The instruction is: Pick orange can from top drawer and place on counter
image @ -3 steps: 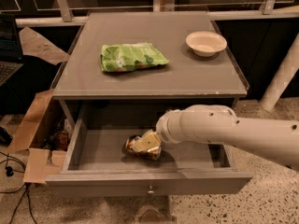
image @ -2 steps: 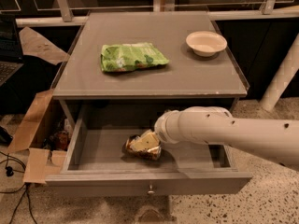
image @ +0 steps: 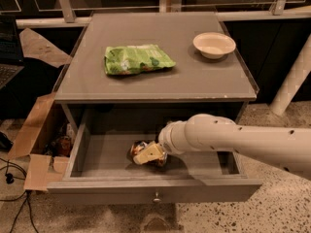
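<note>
**Jaws down in the open top drawer, at the orange can**

- Arm [image: 243, 141]: thick white tube that enters from the right edge and slopes down-left into the drawer. The jaws sit at its left tip, low over the drawer floor, roughly mid-width.
- Jaws: a cream-coloured wedge lies right on the can. How far they are open, and whether they have a hold on anything, cannot be told from this view.
- Orange can [image: 137, 147]: in the drawer, directly at the jaws, touching them. Its mottled orange-brown and silver body shows just left of and beneath the cream part.
- Top drawer [image: 107, 155]: pulled out, grey floor bare to the left of the jaws. Its round knob [image: 156, 196] is on the front wall, just in front of the jaws.
- Table [image: 194, 79]: grey top, above and beyond the jaws.
- Green snack bag [image: 137, 59]: flat on the table, beyond the jaws and slightly left.
- Cream bowl [image: 214, 44]: upright on the table, beyond the jaws to the right, well apart from the bag.
- Cardboard box [image: 34, 144]: open, on the floor far left of the jaws, beside the cabinet.
</note>
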You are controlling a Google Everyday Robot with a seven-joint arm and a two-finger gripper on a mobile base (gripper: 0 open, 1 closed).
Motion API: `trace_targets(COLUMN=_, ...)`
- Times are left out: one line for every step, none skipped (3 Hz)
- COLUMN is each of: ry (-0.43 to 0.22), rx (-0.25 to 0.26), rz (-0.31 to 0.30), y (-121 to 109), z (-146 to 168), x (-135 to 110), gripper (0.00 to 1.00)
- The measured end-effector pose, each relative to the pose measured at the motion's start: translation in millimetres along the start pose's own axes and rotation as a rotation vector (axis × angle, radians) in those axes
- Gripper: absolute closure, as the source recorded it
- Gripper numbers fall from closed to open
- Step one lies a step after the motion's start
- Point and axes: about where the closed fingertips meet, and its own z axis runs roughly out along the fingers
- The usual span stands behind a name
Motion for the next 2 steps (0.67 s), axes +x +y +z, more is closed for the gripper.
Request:
trace_targets(ry=0.010, rx=-0.041, rz=0.007, y=5.4, z=7.3, x=8.5, gripper=0.00)
trace_targets(ry=0.024, rx=-0.063, rz=0.018, y=8.7, z=14.6, x=17.1, gripper=0.00)
